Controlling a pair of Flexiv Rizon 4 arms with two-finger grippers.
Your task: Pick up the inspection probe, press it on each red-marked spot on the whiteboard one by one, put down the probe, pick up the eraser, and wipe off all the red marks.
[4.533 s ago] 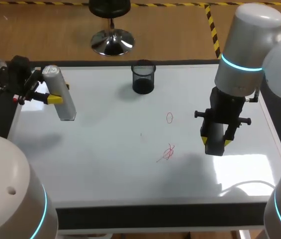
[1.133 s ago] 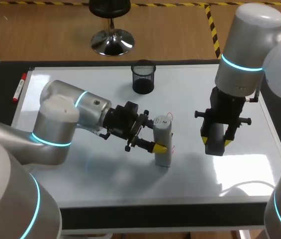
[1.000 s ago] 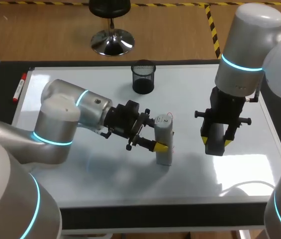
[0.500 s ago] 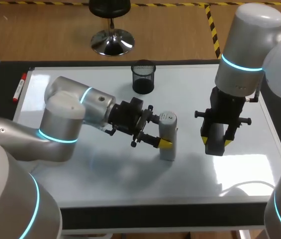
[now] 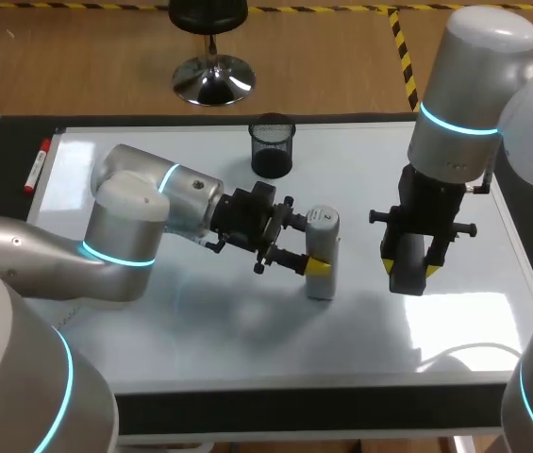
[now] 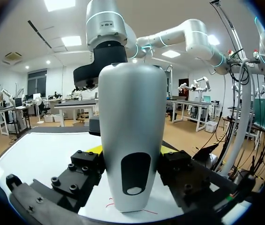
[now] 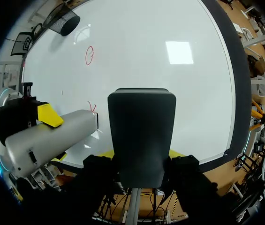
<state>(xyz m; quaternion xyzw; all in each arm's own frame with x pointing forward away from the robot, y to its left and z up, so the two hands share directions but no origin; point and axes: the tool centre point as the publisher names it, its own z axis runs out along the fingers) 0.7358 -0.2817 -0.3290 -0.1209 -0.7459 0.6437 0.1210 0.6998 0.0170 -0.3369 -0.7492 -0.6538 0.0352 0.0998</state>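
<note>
I'm in the pressing stage. My left fingers (image 5: 318,266) are closed on the probe (image 5: 323,236), one on each side of its body. The probe stands upright near the middle of the whiteboard (image 5: 172,142). Its lower end is down on the red scribble (image 7: 92,107); the left wrist view shows red strokes poking out from under both sides of its base, so I take this spot to be under contact.

The red circle (image 7: 89,55) lies farther toward the pen cup (image 5: 271,146), apart from the probe. I can't tell from here whether it has had its press.

The eraser (image 7: 141,136) is already up: my right fingers (image 5: 408,271) are clamped on that dark block, with a yellow tip showing on either side. It hangs above the board's right part, well apart from both marks.

By my reckoning, what is left is possibly the circle, then setting the probe down and all of the wiping. Neither mark looks rubbed.

The board is white and glossy, with bright glare patches on it, and it lies flat on the dark bench (image 5: 275,412). The black mesh pen cup stands near the board's far edge. A red marker (image 5: 35,165) lies at its left edge, well clear of the work.
</note>
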